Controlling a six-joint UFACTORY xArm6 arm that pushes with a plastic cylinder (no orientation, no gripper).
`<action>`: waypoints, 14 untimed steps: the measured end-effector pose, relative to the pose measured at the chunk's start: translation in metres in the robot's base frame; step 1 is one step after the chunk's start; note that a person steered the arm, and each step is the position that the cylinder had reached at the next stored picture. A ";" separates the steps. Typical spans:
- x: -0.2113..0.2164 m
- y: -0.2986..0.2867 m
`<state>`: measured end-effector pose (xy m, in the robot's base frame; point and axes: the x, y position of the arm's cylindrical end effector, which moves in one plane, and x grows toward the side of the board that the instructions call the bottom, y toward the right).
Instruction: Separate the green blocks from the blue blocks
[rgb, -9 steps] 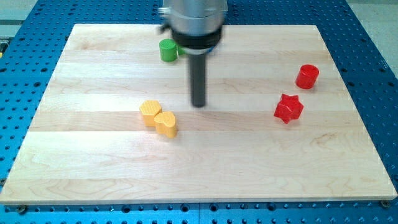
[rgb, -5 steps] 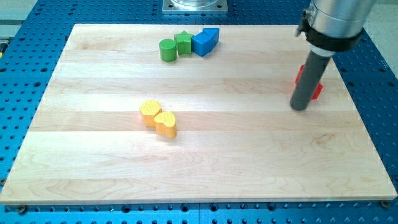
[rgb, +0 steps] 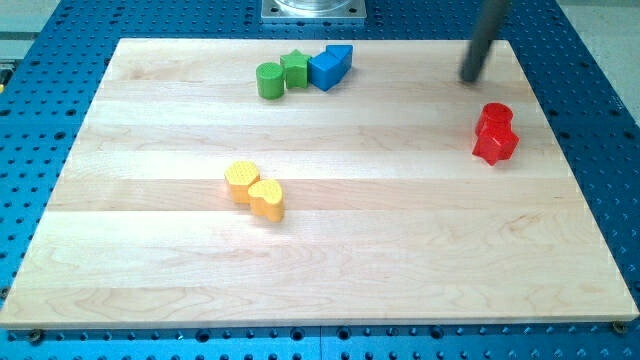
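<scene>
A green cylinder (rgb: 269, 80), a green star block (rgb: 294, 69) and a blue block (rgb: 330, 66) sit in a touching row near the view's top, left of centre. My tip (rgb: 471, 79) is at the view's top right, far to the right of that row and above the red blocks. It touches no block.
Two red blocks, a cylinder (rgb: 495, 115) and a star (rgb: 495, 143), sit pressed together at the view's right. Two yellow blocks (rgb: 254, 190) touch each other left of centre. The wooden board (rgb: 320, 250) lies on a blue perforated table.
My tip swept from the board's middle to the right, then up to the top right. The red star now sits against the red cylinder. The green and blue blocks have not moved.
</scene>
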<state>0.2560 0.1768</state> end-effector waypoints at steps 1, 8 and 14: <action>-0.027 -0.104; 0.020 -0.196; 0.062 -0.263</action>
<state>0.3180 -0.0860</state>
